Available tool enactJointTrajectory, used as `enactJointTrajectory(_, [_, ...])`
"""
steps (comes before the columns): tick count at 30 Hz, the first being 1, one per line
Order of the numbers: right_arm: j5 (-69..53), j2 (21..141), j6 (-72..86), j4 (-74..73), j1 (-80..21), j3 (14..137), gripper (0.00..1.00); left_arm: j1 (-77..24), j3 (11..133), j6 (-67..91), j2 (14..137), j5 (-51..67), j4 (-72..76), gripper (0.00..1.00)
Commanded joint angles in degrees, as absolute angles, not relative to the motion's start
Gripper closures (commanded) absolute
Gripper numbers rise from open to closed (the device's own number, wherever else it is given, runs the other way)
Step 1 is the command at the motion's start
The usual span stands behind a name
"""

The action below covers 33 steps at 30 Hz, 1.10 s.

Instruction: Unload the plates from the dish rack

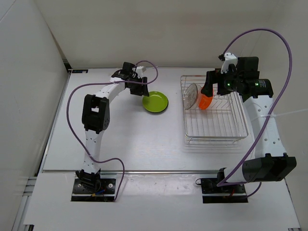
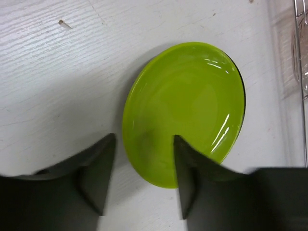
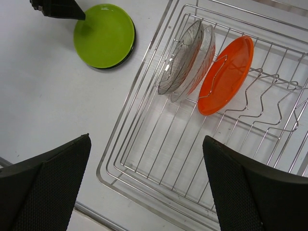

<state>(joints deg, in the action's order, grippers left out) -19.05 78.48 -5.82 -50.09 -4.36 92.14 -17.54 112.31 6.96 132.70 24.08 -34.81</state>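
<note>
Top view, dish rack [image 1: 214,126]: stands on the right of the desk [image 1: 120,139] and holds a tilted orange plate [image 1: 205,101] and clear plates [image 1: 192,92].
Top view, yellow-green plate [image 1: 155,102]: lies flat on the desk, left of the dish rack.
Left wrist, left end effector [image 2: 144,139]: open, with the plate's edge between its fingers.
Right wrist, right end effector [image 3: 147,144]: wide open above the rack, gripping nothing.
Right wrist, black plate [image 3: 127,54]: its rim shows under the yellow-green plate.

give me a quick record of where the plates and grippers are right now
on table: yellow-green plate stacked on black plate
in dish rack: two clear plates, orange plate, all standing on edge
left gripper: open, over the yellow-green plate's rim, not gripping
right gripper: open, above the rack, empty
</note>
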Motion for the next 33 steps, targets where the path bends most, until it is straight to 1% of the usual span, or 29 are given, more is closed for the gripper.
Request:
enactJointTrajectory(1, [-20.92, 78.05, -5.8, -50.27, -4.39, 94.39, 0.0, -18.63, 113.38, 6.15, 128.06, 21.98, -34.89, 0.34])
enactJointTrajectory(3, [-20.92, 77.52, -5.8, -50.27, -4.39, 94.39, 0.0, -19.15, 113.38, 6.15, 127.45, 20.48, -34.89, 0.24])
enactJointTrajectory(4, [-20.92, 77.52, -5.8, -50.27, -4.39, 94.39, 0.0, -19.16, 113.38, 6.15, 127.44, 19.96, -34.89, 0.09])
enactJointTrajectory(5, [-19.09, 77.52, -5.19, -50.27, -4.39, 94.39, 0.0, -19.16, 112.86, 5.63, 126.92, 19.34, -34.89, 0.03])
enactJointTrajectory(7, [-15.14, 77.52, -4.32, -49.05, -4.39, 93.87, 0.0, -19.16, 112.85, 5.63, 126.39, 18.47, -35.42, 0.01])
enactJointTrajectory(11, [-5.39, 81.11, -4.31, -48.16, -4.39, 93.25, 0.0, -19.16, 113.55, 3.44, 123.15, 15.65, -37.26, 0.01])
enactJointTrajectory(13, [-3.61, 84.54, -4.92, -49.3, -4.39, 93.78, 0.03, -19.16, 116.36, 1.94, 121.74, 13.63, -40.33, 0.01])
enactJointTrajectory(14, [-2.56, 85.59, -4.92, -49.31, -4.39, 93.78, 0.03, -19.16, 117.24, 1.93, 120.86, 12.75, -41.56, 0.01])
enactJointTrajectory(16, [-1.77, 87.88, -4.92, -49.31, -4.39, 93.78, 0.06, -19.16, 118.65, 0.62, 117.44, 10.38, -44.63, 0.01])
enactJointTrajectory(18, [-0.89, 88.68, -5.45, -47.29, -4.39, 93.16, 0.06, -18.54, 118.65, 0.62, 112.53, 8.89, -45.96, 0.01])
enactJointTrajectory(21, [1.31, 91.49, -5.45, -45.62, -4.39, 92.37, 0.1, -16.44, 115.85, 0.0, 105.42, 6.69, -48.07, 0.01])
enactJointTrajectory(23, [2.63, 94.03, -5.45, -45.09, -4.39, 94.21, 0.12, -15.74, 113.13, -0.79, 101.88, 5.02, -48.77, 0.01])
enactJointTrajectory(24, [3.25, 94.83, -5.45, -45.09, -4.39, 94.74, 0.13, -15.73, 112.07, -1.75, 98.56, 3.27, -48.78, 0.01])
enactJointTrajectory(29, [4.3, 99.13, -6.59, -44.47, -4.39, 97.38, 0.22, -14.5, 103.91, -3.69, 89.84, -0.17, -48.78, 0.01])
enactJointTrajectory(33, [5.62, 102.12, -6.59, -43.24, -4.39, 99.05, 0.23, -13.97, 98.54, -3.69, 84.91, -1.49, -47.56, 0.01])
